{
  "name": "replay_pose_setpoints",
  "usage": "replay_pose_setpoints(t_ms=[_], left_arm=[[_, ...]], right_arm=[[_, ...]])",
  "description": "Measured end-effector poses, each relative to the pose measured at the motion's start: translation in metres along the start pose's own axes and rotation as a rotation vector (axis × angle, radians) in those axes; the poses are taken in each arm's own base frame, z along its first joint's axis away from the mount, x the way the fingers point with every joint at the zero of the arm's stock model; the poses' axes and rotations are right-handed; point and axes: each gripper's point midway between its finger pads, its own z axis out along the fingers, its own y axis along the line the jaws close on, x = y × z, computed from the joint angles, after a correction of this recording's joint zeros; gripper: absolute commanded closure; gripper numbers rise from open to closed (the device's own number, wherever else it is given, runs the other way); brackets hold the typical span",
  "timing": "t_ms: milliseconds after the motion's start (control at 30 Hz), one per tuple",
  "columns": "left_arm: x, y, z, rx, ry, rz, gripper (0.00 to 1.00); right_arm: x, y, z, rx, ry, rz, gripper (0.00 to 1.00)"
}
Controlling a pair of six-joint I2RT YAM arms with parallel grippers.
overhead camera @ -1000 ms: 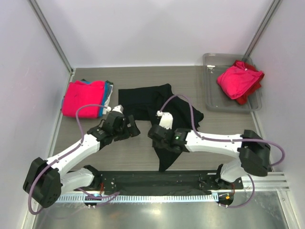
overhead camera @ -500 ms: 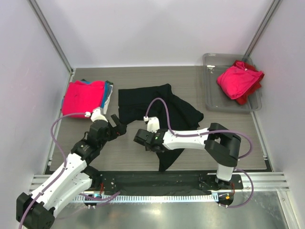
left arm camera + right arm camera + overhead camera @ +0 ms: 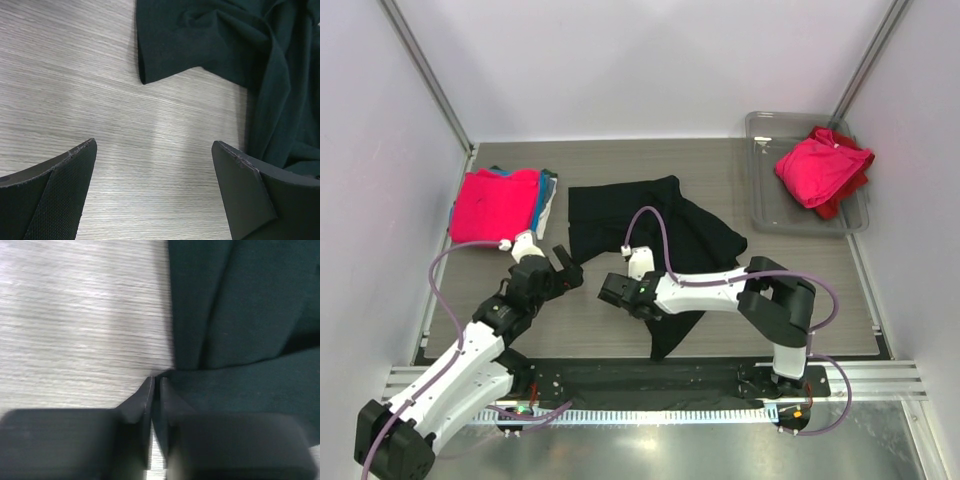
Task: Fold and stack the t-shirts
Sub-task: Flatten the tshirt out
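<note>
**Operator A:** How did I have my left tool (image 3: 154,145)?

**Operator B:** Wide open over bare tabletop (image 3: 75,90), touching nothing. The black t-shirt (image 3: 215,35) lay ahead of it and off to its right, with the nearest corner just beyond its fingertips.

**Operator A:** And my right tool (image 3: 155,380)?

**Operator B:** Closed, with its tips right at the shirt's edge. I couldn't tell whether any cloth was caught. The shirt stretched ahead of that tool and to its right, so the right tool was the nearer one.
</note>
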Motion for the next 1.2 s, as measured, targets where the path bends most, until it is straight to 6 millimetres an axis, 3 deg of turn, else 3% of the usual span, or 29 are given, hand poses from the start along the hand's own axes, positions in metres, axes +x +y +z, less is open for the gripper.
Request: replay_pose_setpoints(t_ms=[67,300,400,533,667,733,867,967,1067,1200], left_arm=[[0.002,0.001,0.002,-0.007,0.008,0.01,0.03],[0.006,0.003,0.004,-0.016,0.024,0.025,0.04],[0.007,0.002,0.005,-0.012,0.029,0.029,0.04],[0.006,-0.001,0.007,0.005,0.03,0.04,0.04],[0.01,-0.001,0.012,-0.001,0.045,0.053,0.04],[0.015,0.001,0.016,-0.023,0.072,0.062,0.04],[0.019,-0.001,0.026,-0.065,0.127,0.062,0.04],[0.011,-0.012,0.031,-0.072,0.132,0.047,0.03],[-0.011,-0.023,0.039,-0.103,0.122,0.037,0.03],[-0.05,-0.038,0.061,-0.136,0.083,0.002,0.16]], right_arm=[[0.0,-0.004,0.0,0.012,-0.01,0.0,0.99],[-0.003,-0.038,-0.017,0.026,-0.037,0.033,0.99],[-0.035,-0.066,-0.05,-0.015,-0.12,0.133,0.99],[-0.096,-0.115,-0.116,-0.128,-0.337,0.373,0.99],[-0.117,-0.183,-0.164,-0.16,-0.501,0.583,0.99],[-0.113,-0.218,-0.18,-0.127,-0.558,0.661,0.99],[-0.095,-0.267,-0.207,-0.091,-0.628,0.763,0.99],[-0.086,-0.296,-0.228,-0.1,-0.684,0.846,0.99],[-0.078,-0.323,-0.246,-0.112,-0.744,0.937,0.99],[-0.065,-0.352,-0.257,-0.092,-0.8,1.003,0.99]])
